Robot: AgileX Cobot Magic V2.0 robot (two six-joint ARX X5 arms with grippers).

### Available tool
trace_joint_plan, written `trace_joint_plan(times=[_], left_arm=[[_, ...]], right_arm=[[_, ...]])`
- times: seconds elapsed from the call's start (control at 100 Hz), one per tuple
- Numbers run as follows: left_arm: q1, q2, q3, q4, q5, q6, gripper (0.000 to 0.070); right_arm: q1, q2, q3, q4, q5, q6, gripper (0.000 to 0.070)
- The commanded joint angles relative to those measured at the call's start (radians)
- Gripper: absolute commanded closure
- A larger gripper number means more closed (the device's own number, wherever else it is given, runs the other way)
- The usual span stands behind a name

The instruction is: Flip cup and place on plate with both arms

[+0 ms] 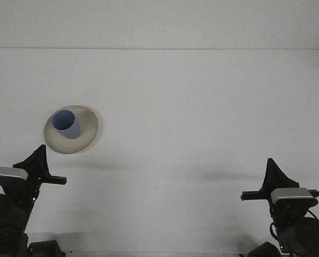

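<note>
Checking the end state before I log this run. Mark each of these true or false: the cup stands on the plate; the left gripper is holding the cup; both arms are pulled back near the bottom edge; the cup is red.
1. The cup stands on the plate: true.
2. The left gripper is holding the cup: false, it is clear of it, below the plate.
3. Both arms are near the bottom edge: true; the right gripper sits low right.
4. The cup is red: false, it is blue.

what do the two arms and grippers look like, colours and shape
Both are matte black. The left gripper and the right gripper each end in pointed, triangular black fingers above a thin black crossbar, with a small silver-grey block mounted just behind. Below each sits a rounded black joint housing. A thin black cable loops beside the right arm's housing near the frame's edge. No lettering or markings are legible.
</note>
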Motion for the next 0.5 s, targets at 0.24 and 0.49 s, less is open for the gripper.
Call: trace_joint_plan(times=[0.24,0.49], left_arm=[[0.002,-0.035,0.013,0.008,-0.003,-0.006,0.0687],[0.002,-0.039,0.013,0.008,-0.003,-0.006,0.0687]], right_arm=[[0.005,0.001,0.006,0.006,0.002,0.007,0.0700],[0.005,0.001,0.006,0.006,0.002,0.007,0.0700]])
